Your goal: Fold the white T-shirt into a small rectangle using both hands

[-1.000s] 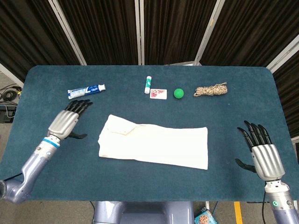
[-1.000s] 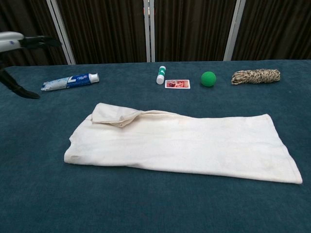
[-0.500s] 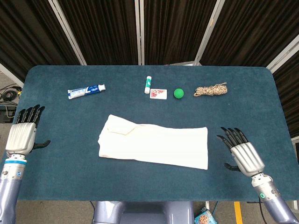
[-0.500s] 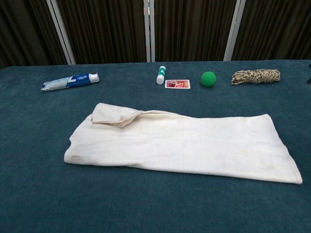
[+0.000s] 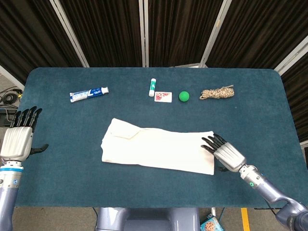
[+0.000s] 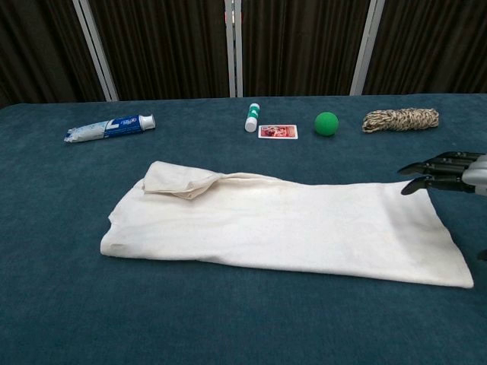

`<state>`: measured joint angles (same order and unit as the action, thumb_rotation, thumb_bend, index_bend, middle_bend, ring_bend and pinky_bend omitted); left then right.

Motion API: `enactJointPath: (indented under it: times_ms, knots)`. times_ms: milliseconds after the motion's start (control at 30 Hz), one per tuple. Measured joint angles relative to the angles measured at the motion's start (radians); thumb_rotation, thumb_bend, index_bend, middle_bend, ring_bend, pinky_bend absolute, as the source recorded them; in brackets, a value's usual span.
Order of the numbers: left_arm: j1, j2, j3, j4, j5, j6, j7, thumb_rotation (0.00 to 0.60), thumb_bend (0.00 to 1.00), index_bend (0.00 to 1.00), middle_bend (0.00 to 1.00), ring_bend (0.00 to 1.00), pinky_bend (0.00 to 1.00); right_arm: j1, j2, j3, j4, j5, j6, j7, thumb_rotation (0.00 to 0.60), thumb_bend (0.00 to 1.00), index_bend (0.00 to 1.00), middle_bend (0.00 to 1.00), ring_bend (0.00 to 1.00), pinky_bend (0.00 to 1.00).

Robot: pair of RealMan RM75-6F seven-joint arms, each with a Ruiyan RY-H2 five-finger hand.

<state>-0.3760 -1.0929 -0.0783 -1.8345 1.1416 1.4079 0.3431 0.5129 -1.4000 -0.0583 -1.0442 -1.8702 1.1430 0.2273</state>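
The white T-shirt lies folded into a long strip in the middle of the blue table. Its bunched-up end is on the left and its flat end is on the right. The right hand is at the flat end, with its dark fingers spread out over the edge of the cloth. It holds nothing. The left hand is far off at the left edge of the table, well away from the shirt, with its fingers straight and apart, and it holds nothing too. Along the far side of the table sit a toothpaste tube, a small white stick, a card, a green ball and a bundle of rope.
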Motion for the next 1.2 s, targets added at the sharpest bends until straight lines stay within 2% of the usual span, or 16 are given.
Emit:
enactJointPath:
  times_ms: [400,600,967,1200]
  knots:
    - [0.005,-0.008,-0.017,0.019,-0.001,-0.031,0.008,0.600,0.00,0.00,0.00,0.00,0.00,0.079,-0.152,-0.062,0.382,-0.084,0.104,0.103,0.600,0.00,0.18,0.06,0.00,0.00]
    - [0.005,-0.011,-0.024,0.027,-0.006,-0.050,0.008,0.600,0.00,0.00,0.00,0.00,0.00,0.087,-0.193,-0.091,0.470,-0.092,0.133,0.148,0.600,0.00,0.18,0.06,0.00,0.00]
    - [0.010,-0.019,-0.029,0.030,0.001,-0.065,0.017,0.600,0.00,0.00,0.00,0.00,0.00,0.100,-0.315,-0.114,0.642,-0.066,0.166,0.231,0.600,0.00,0.20,0.07,0.00,0.00]
    - [0.012,-0.021,-0.032,0.033,0.000,-0.076,0.018,0.600,0.00,0.00,0.00,0.00,0.00,0.110,-0.355,-0.115,0.687,-0.036,0.166,0.258,0.600,0.00,0.21,0.07,0.00,0.00]
